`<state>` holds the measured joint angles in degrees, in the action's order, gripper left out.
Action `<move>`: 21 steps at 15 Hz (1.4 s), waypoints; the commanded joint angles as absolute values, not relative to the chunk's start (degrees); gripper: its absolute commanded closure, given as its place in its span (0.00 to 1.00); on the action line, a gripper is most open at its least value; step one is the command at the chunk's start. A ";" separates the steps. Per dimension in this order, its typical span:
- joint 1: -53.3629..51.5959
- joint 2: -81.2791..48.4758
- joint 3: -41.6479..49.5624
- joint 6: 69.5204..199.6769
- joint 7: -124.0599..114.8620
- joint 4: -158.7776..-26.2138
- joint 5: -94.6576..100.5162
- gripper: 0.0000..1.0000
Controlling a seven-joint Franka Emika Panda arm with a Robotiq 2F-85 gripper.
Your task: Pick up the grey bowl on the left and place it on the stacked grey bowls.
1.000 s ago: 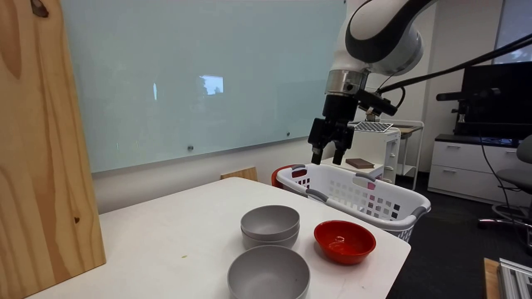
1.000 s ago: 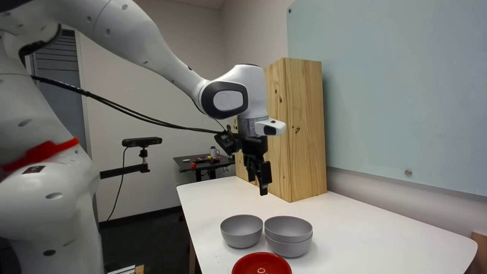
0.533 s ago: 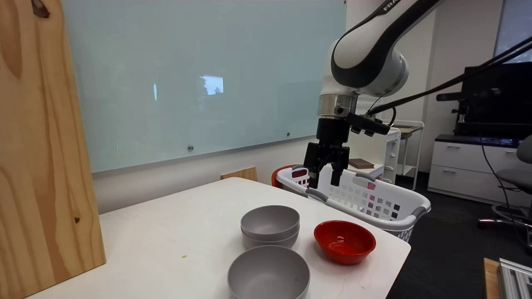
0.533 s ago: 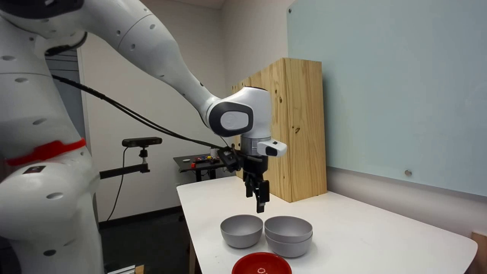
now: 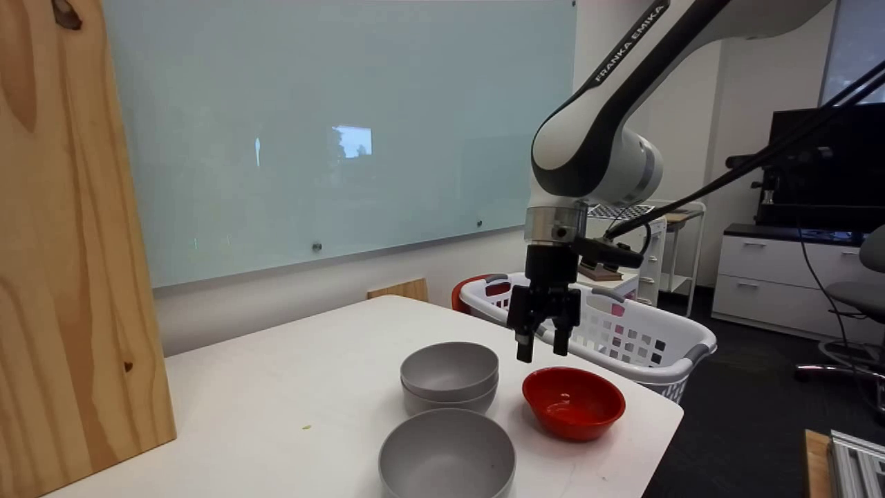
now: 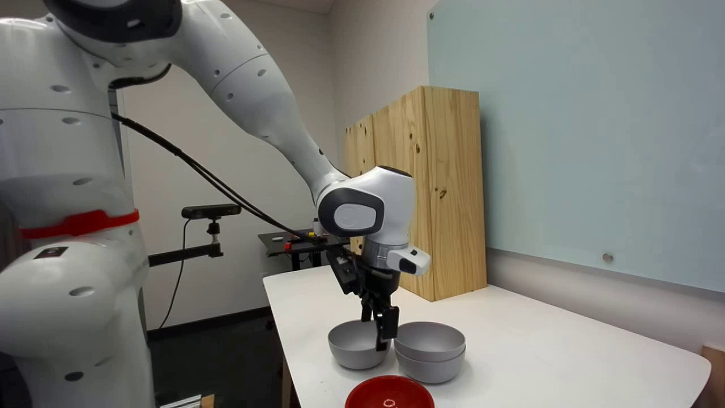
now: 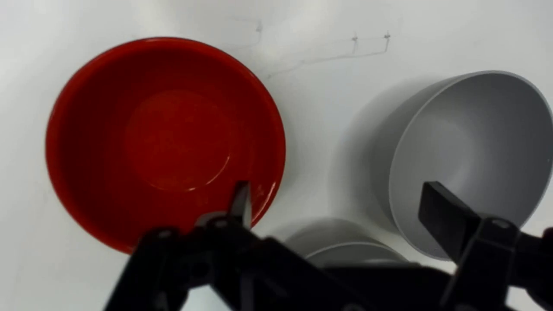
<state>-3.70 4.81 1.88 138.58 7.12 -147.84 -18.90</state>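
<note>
In an exterior view, left to right: grey bowl point(image 6: 352, 349) on white tabletop point(image 6: 544, 351); gripper point(image 6: 374, 334) overlapping its right side in frame, jaws spread apart; red bowl point(image 6: 389, 391), cut by lower edge; stacked grey bowls point(image 6: 430, 356), doubled rims clear. Wrist view: red bowl left, almost whole; stacked grey bowls mostly hidden by gripper; grey bowl right, inside visible. White laundry basket point(image 5: 653, 373) shows only in an exterior view.

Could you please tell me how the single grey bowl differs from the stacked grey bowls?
The single grey bowl shows one rim; the stacked grey bowls show two. The stacked grey bowls stand taller than the single grey bowl. Both are plain grey and sit upright on the white table.
</note>
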 commanded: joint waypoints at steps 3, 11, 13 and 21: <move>-3.51 -1.08 0.36 140.44 12.84 -146.69 -21.67 0.00; -4.25 -6.28 -4.33 149.86 10.88 -146.28 -16.86 0.00; -4.28 -7.07 -5.14 150.54 10.71 -145.76 -17.06 0.00; -3.98 -9.75 -7.34 152.23 11.85 -144.05 -19.81 0.00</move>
<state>-4.29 -6.40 -6.40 150.26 10.72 -145.30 -17.83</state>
